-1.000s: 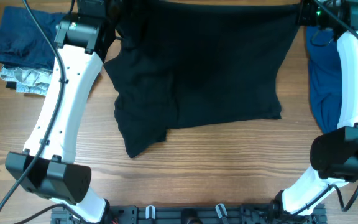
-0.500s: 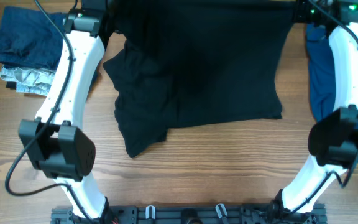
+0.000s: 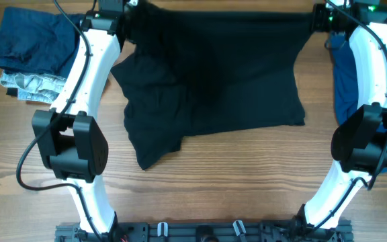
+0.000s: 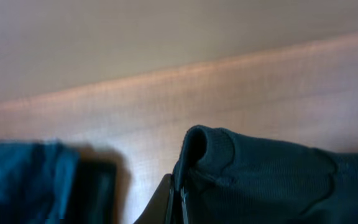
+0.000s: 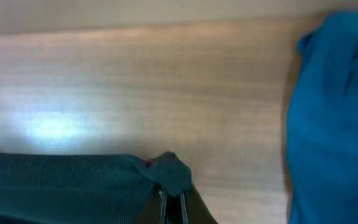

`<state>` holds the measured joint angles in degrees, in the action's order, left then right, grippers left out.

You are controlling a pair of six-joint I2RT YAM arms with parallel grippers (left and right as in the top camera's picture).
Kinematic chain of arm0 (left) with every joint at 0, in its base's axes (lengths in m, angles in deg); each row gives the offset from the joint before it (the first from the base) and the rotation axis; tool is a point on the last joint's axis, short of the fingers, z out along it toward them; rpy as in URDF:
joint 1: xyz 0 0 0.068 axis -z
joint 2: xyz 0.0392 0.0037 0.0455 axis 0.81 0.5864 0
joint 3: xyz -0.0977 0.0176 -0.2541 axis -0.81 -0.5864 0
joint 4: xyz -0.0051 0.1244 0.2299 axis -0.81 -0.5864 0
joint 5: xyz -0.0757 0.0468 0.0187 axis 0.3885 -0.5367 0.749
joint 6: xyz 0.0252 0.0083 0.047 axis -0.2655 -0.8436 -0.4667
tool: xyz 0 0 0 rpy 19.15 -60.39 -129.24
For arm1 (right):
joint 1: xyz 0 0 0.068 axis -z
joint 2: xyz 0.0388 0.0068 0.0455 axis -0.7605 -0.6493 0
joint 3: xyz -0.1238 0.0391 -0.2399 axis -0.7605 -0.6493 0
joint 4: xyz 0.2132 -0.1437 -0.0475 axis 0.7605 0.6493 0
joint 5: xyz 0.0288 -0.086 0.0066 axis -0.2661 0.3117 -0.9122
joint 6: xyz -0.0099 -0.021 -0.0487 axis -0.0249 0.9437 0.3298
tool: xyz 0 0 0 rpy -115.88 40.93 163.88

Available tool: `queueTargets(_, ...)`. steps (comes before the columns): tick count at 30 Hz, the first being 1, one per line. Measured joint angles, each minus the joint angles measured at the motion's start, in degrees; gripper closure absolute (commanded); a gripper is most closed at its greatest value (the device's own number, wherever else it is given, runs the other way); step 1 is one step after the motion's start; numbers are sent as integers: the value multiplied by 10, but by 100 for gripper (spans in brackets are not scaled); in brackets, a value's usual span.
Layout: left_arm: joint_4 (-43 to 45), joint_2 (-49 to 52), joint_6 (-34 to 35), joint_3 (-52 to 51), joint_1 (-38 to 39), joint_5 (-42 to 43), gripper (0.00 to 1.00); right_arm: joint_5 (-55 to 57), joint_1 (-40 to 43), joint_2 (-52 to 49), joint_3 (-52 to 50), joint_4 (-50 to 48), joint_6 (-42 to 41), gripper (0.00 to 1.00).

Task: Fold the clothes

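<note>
The black shirt (image 3: 213, 74) is stretched across the far half of the table, its far edge pulled taut between my two grippers. My left gripper (image 3: 130, 10) is shut on its far left corner, and a bunched fold (image 4: 216, 155) pokes out past the left gripper's (image 4: 180, 194) tips. On the far right corner my right gripper (image 3: 318, 17) is shut, with a small bunch of shirt fabric (image 5: 169, 171) sticking out above the right gripper's (image 5: 173, 199) tips. The shirt's near part lies rumpled on the wood. A royal-blue garment (image 3: 348, 81) lies at the right, beside the right arm, and shows as blue cloth (image 5: 334, 118).
A pile of navy clothes (image 3: 32, 40) sits on a grey patterned piece (image 3: 25, 87) at the far left; its navy cloth (image 4: 17, 180) shows in the left wrist view. Both white arms arch over the table's sides. Bare wood (image 3: 247, 168) lies in front of the shirt.
Both grippers have drawn the shirt's far edge a little toward the front, so it now shows as a taut line. Both elbows have swung farther back. The shirt's near part has stayed put.
</note>
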<state>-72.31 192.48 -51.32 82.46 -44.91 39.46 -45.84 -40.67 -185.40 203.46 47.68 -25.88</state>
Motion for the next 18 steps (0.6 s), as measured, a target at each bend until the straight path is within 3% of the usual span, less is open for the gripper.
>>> queueTargets(5, -86, 0, 0, 0, -1, 0, 96, -3, 1, 0, 0, 76, 0, 96)
queueTargets(18, -242, 0, 35, 0, -2, 1, 96, -15, 3, -26, 0, 162, -11, 96)
